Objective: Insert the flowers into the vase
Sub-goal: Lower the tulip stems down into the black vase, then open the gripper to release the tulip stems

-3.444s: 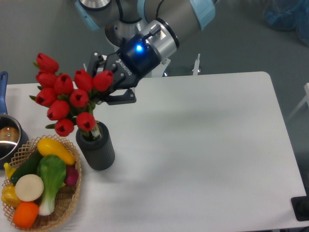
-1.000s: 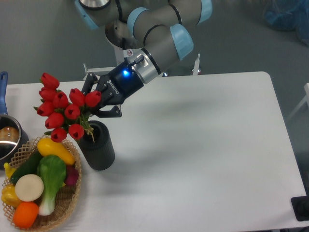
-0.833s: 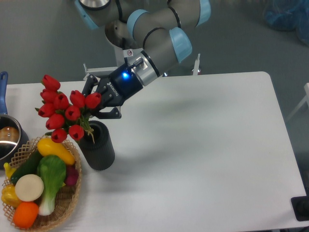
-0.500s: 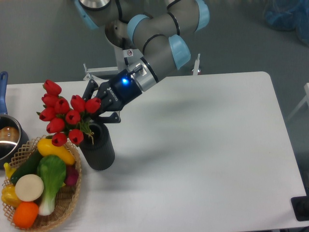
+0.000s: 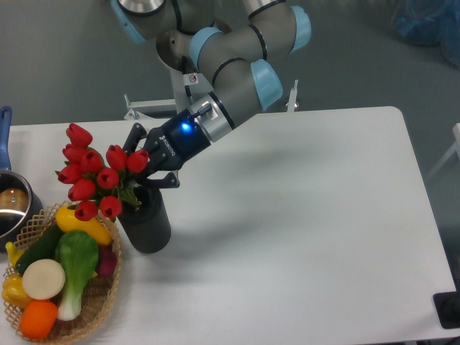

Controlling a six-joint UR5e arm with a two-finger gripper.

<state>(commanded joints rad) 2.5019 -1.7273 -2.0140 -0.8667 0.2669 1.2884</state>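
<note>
One pincer (image 5: 141, 159) | printed label reads ROBOTIQ | gripping flowers (image 5: 93, 171)

Pincer (image 5: 141, 159) fingertips behind flowers (image 5: 93, 171)

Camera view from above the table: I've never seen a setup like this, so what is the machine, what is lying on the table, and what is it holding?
This is one fixed camera looking down at a white table. The grey and light-blue jointed machine is a robot arm; its black end with the blue light is a two-finger gripper. The gripper sits at the stems of a bunch of red tulips, just above the mouth of a dark ribbed vase; the blooms hide whether its fingers are closed. The stems reach down into the vase mouth. At lower left, a wicker basket holds toy vegetables and fruit. A blue-handled metal pot shows at the left edge.
</note>
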